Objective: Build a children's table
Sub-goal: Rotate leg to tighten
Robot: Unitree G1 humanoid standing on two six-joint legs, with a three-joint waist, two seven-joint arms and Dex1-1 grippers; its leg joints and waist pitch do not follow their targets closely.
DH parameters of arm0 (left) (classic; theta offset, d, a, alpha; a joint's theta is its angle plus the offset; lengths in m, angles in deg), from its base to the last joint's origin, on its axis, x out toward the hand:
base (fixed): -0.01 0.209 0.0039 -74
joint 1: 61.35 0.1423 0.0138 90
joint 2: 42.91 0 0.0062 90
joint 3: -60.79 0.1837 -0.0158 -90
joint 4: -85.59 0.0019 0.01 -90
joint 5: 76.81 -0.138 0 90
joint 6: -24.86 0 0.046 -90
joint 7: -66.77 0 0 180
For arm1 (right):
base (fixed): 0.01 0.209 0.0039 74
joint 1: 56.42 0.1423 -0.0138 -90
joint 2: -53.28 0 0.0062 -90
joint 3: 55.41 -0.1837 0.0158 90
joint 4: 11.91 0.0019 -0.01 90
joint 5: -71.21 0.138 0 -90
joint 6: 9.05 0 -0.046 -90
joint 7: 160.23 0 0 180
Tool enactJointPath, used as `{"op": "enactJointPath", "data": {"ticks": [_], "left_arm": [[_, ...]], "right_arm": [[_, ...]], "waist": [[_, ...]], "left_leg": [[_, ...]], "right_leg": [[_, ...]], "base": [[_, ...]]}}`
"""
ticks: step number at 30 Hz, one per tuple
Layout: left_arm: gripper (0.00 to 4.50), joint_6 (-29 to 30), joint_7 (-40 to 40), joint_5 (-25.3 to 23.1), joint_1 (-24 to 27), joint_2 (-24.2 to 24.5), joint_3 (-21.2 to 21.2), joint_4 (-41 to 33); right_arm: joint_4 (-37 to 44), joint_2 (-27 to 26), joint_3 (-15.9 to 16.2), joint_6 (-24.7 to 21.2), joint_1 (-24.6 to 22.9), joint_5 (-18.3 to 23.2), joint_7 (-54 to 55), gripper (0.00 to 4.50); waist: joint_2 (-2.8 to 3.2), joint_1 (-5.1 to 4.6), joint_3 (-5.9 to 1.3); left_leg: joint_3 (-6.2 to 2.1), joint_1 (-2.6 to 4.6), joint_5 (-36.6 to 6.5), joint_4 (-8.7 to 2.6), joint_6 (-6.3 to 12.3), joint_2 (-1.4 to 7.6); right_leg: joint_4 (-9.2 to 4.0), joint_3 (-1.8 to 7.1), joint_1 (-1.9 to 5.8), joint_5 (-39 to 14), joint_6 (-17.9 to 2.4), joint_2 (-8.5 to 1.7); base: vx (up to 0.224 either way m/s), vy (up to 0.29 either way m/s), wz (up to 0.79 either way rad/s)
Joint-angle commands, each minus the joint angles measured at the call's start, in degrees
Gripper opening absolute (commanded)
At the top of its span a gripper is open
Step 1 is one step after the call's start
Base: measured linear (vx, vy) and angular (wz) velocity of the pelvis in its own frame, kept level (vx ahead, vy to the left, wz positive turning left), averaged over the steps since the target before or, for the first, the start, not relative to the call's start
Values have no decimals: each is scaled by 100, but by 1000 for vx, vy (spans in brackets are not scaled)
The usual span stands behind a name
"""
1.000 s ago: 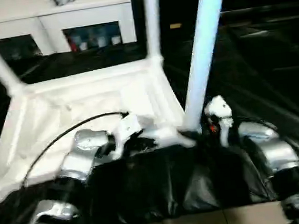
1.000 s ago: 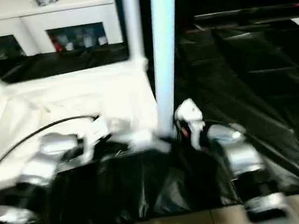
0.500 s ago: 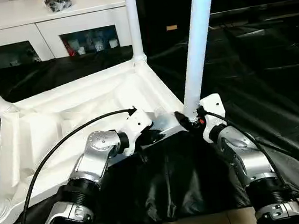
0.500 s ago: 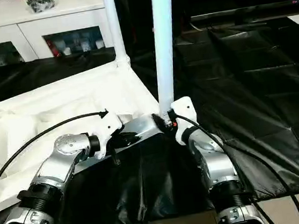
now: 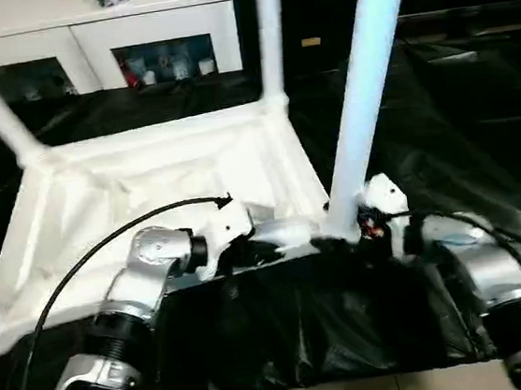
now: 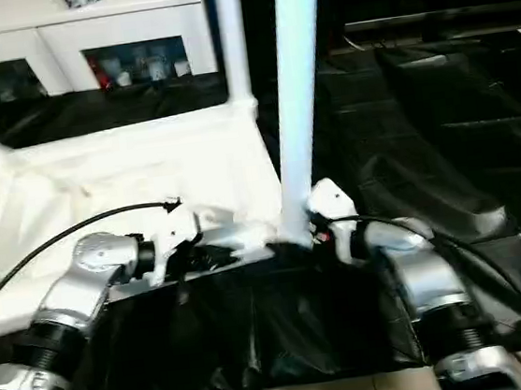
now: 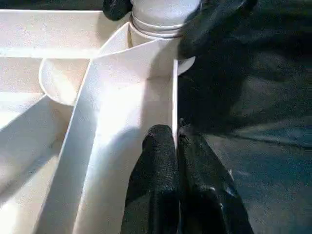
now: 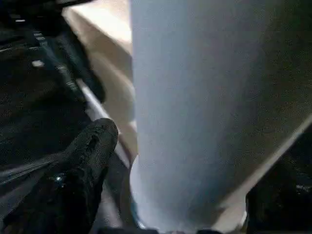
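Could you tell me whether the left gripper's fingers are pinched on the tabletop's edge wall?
Yes, in the left wrist view the left gripper has its two fingers closed on the thin edge wall of the tabletop.

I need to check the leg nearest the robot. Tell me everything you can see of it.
The near leg is a long white tube, smooth, plastic by its look. It stands almost upright, leaning slightly, its top out of frame, its foot in the near right corner socket of the upturned tabletop. The right gripper straddles its base, fingers on either side with a gap showing. The left gripper pinches the tabletop's edge beside that socket.
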Motion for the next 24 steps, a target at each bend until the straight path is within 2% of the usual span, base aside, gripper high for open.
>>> {"op": "enactJointPath", "data": {"ticks": [1,4,5,7,11,15,17,18,19,20,21,22,24], "left_arm": [[0,-141,116,185,-61,-153,190,-76],[0,-167,295,206,-100,-39,226,-39],[0,-225,376,200,-127,9,239,15],[0,-245,456,219,-169,35,215,89],[0,-225,522,243,-207,62,191,109],[0,-220,553,273,-211,82,198,101],[0,-209,542,289,-204,69,179,100],[0,-199,531,299,-195,53,165,92],[0,-187,490,306,-179,30,147,74],[0,-122,210,271,-164,-76,97,69],[0,-122,210,271,-164,-76,97,69],[0,-89,-113,176,-166,-180,81,99],[0,-39,-564,30,-177,-330,69,169]], "right_arm": [[67,-118,544,-135,-54,101,-512,347],[87,50,670,-255,21,177,-995,324],[73,129,750,-272,50,164,-1181,307],[-28,167,799,-191,97,107,-1281,305],[-101,189,832,-169,137,103,-1415,272],[-78,187,859,-192,125,156,-1482,266],[-43,170,861,-215,90,169,-1478,266],[-27,144,842,-208,63,168,-1424,264],[-18,100,803,-221,33,170,-1314,263],[-68,-76,674,-142,-16,117,-882,263],[-68,-76,674,-142,-16,117,-882,263],[-161,-270,557,-159,-29,22,-342,263],[-310,-559,408,-183,-28,-152,484,261]], "waist": [[-107,4,-286],[-124,12,-273],[-137,17,-271],[-147,27,-274],[-171,39,-269],[-151,42,-263],[-159,40,-264],[-157,42,-265],[-130,46,-264],[-147,42,-263],[-141,39,-252],[-144,36,-245],[-140,4,-225]], "left_leg": [[84,-6,-847,-310,685,61],[81,-2,-890,-318,641,64],[81,-11,-838,-311,651,59],[81,-13,-733,-305,662,61],[86,-15,-652,-296,705,54],[80,-10,-688,-303,680,59],[80,-12,-678,-302,684,58],[80,-7,-675,-302,684,60],[77,-8,-671,-301,674,57],[81,-6,-675,-303,665,59],[78,-12,-722,-314,633,61],[75,-9,-775,-326,597,61],[62,-1,-1022,-366,410,54]], "right_leg": [[-318,65,280,-135,-1719,-113],[-326,69,276,-294,-1699,-111],[-316,72,279,-252,-1698,-111],[-305,73,278,-154,-1704,-118],[-298,69,279,-94,-1730,-119],[-303,70,274,-208,-1714,-120],[-300,68,280,-183,-1715,-118],[-302,70,277,-177,-1719,-120],[-297,69,278,-169,-1722,-119],[-304,71,278,-157,-1723,-118],[-311,71,269,-230,-1707,-122],[-329,71,265,-342,-1682,-126],[-376,75,252,-835,-1569,-132]], "base": [[0,0,0],[0,0,0],[0,0,0],[0,0,0],[0,0,0],[0,0,0],[0,0,0],[0,0,0],[0,0,0],[0,0,0],[0,0,0],[0,0,0],[0,0,0]]}}
